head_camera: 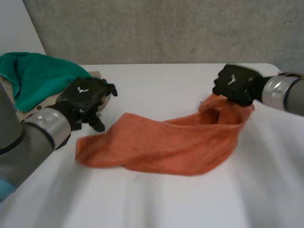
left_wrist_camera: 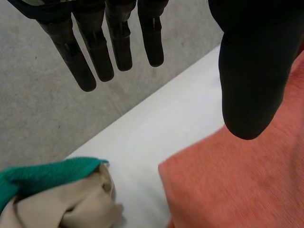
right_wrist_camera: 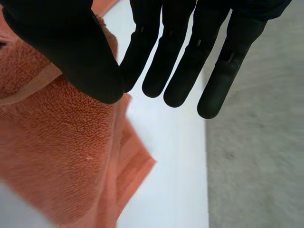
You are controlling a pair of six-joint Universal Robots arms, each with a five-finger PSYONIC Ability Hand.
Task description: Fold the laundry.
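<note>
A rumpled orange terry towel [head_camera: 166, 145] lies across the white tabletop [head_camera: 142, 199], not yet folded. The left robot hand [head_camera: 85, 97] hovers at its left end, fingers straight and empty, likely readying a grasp. The right robot hand [head_camera: 235, 83] appears to pinch the raised far corner. Beyond sits a green cloth heap [head_camera: 38, 71].

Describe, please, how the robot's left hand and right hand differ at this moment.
The left hand is open, fingers straight and holding nothing, whereas the right hand pinches the orange towel between thumb and fingers. The left hand is by the towel's end lying flat on the table, near the green cloth; the right hand holds the opposite end lifted. Both are black.
</note>
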